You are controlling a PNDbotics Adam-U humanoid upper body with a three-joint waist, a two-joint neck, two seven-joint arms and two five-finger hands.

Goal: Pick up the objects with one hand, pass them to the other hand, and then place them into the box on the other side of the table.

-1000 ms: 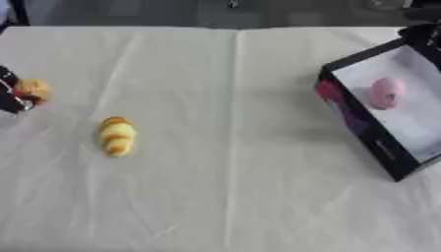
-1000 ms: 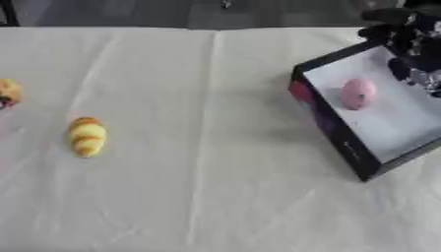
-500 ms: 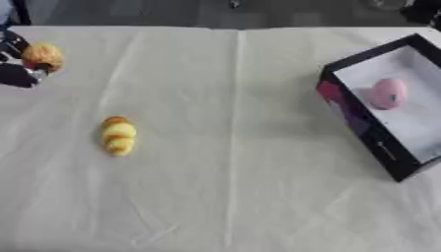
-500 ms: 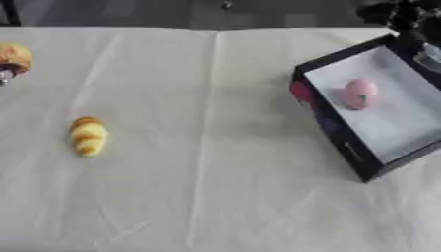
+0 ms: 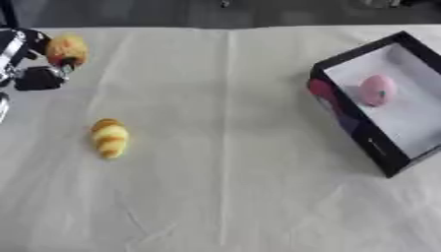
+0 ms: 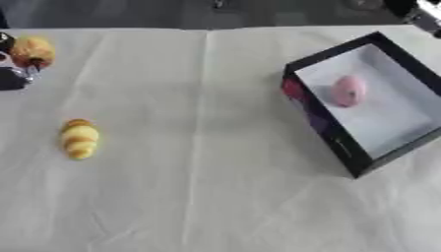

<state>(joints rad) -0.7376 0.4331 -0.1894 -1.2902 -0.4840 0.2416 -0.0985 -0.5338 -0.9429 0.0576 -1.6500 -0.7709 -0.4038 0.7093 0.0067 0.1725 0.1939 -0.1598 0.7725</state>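
Cloth-covered surface [image 5: 224, 147]. Left hand [image 5: 26, 59], far left of the box [image 5: 379, 147], fingers pinching an orange object [image 5: 66, 49]; yellow pastry [image 5: 110, 138] lies nearer; pink object [image 5: 376, 90] inside box.

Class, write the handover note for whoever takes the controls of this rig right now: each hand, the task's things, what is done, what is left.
Left hand: at the far left, raised, shut on the orange object.
Right hand: only a part shows at the top right corner; fingers cannot be told.
Yellow striped object: lying on the cloth, left side.
Box: right side, with the pink object inside.
Done: pink one boxed, orange one picked up.
Left: pass orange to the right hand, box it; then the yellow one.
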